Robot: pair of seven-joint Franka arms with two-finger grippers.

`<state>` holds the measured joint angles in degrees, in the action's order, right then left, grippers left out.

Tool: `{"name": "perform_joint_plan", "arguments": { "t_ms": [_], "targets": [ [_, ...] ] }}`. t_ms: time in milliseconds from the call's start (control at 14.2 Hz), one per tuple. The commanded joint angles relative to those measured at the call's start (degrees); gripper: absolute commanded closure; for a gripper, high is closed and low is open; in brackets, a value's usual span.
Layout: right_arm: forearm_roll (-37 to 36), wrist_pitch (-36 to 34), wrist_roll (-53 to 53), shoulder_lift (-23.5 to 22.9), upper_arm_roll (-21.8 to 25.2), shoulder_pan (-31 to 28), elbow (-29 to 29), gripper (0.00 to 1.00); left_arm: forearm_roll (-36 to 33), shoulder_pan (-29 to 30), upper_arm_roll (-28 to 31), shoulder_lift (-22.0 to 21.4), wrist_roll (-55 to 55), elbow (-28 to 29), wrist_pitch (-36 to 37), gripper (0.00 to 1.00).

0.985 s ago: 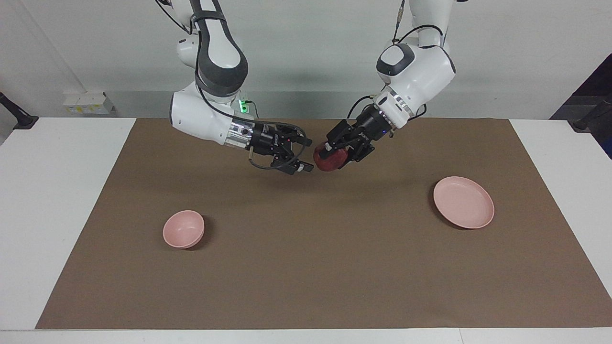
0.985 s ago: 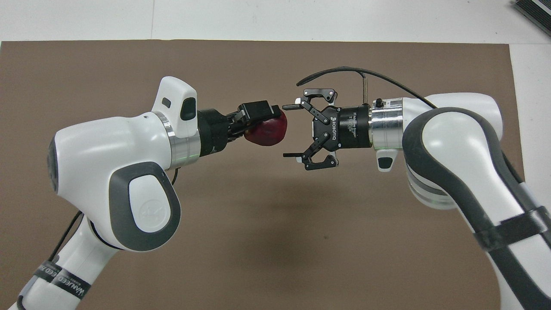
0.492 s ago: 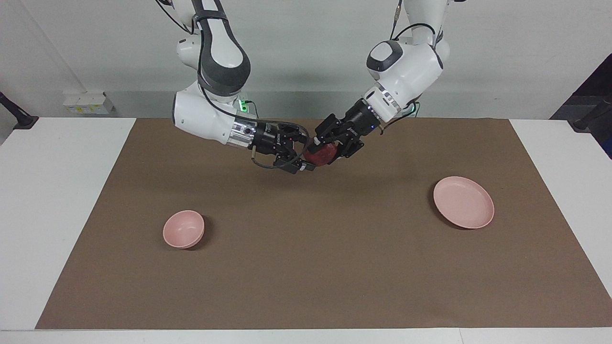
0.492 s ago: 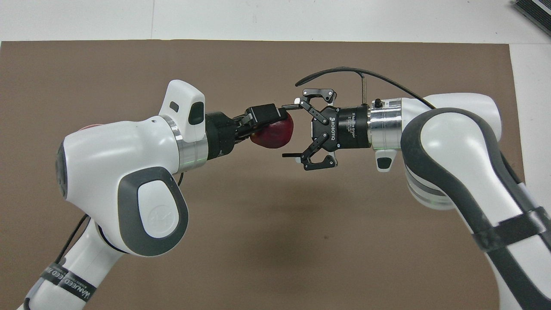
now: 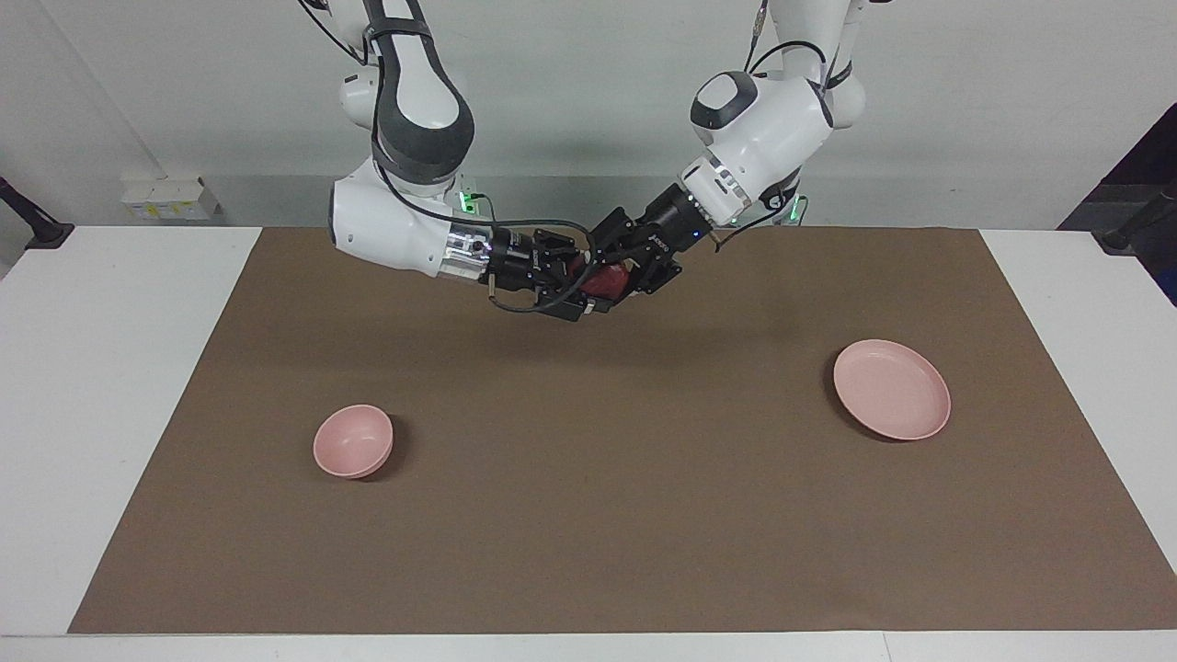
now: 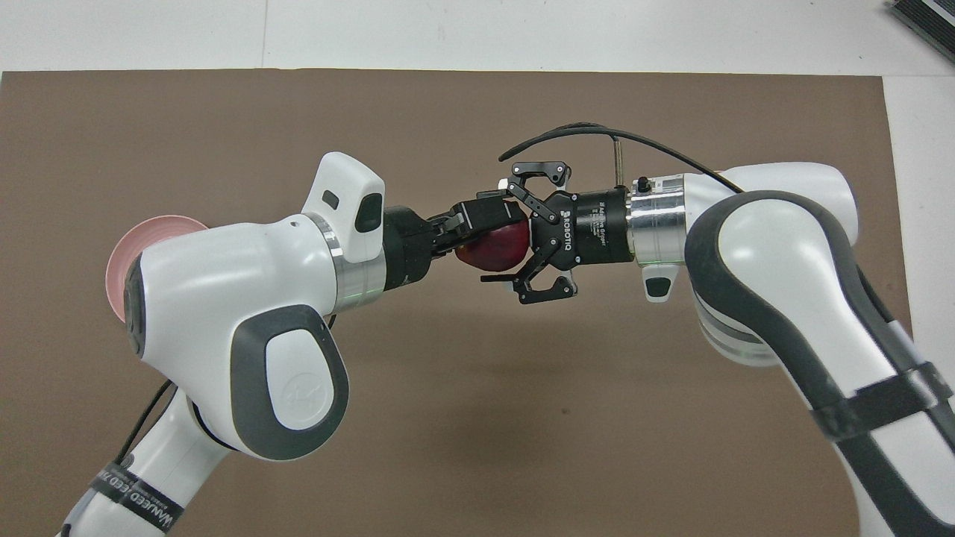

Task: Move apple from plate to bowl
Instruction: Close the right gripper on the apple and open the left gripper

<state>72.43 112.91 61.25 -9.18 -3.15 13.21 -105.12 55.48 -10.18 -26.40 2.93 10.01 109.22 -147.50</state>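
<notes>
The dark red apple (image 5: 604,280) (image 6: 504,249) is in the air over the middle of the brown mat. My left gripper (image 5: 614,272) (image 6: 491,233) is shut on it. My right gripper (image 5: 587,287) (image 6: 485,239) has just closed on it too, with one finger on each side of the apple. The empty pink plate (image 5: 892,389) lies toward the left arm's end; in the overhead view only its rim (image 6: 119,253) shows past the left arm. The empty pink bowl (image 5: 353,441) sits toward the right arm's end and is hidden in the overhead view.
A brown mat (image 5: 588,515) covers most of the white table (image 5: 110,368). A white socket strip (image 5: 170,199) sits at the wall past the right arm's end. Both arms reach in high over the mat's edge nearest the robots.
The left gripper has carried the apple toward the right gripper. The right gripper has moved in, and its fingers have just closed on the apple.
</notes>
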Motion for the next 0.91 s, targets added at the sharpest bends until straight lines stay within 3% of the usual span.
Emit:
{"name": "perform_joint_plan", "arguments": {
  "t_ms": [0, 211, 492, 844],
  "targets": [
    [0.5, -1.8, -1.7, 0.6, -0.4, -1.0, 0.1, 1.00, 1.0, -0.3, 0.6, -0.9, -0.3, 0.7, -0.2, 0.43],
    [0.5, -1.8, -1.7, 0.6, -0.4, -1.0, 0.1, 1.00, 0.5, -0.3, 0.7, -0.8, -0.4, 0.6, -0.3, 0.00],
    [0.5, -2.3, -2.4, 0.6, -0.4, -2.2, 0.1, 1.00, -0.8, 0.5, 1.0, -0.8, -0.7, 0.6, 1.2, 0.00],
    [-1.6, -3.0, -5.6, 0.1, -0.2, -7.7, 0.1, 1.00, -12.6, 6.9, 1.2, -1.0, -0.7, 0.2, 17.3, 0.00]
  ]
}}
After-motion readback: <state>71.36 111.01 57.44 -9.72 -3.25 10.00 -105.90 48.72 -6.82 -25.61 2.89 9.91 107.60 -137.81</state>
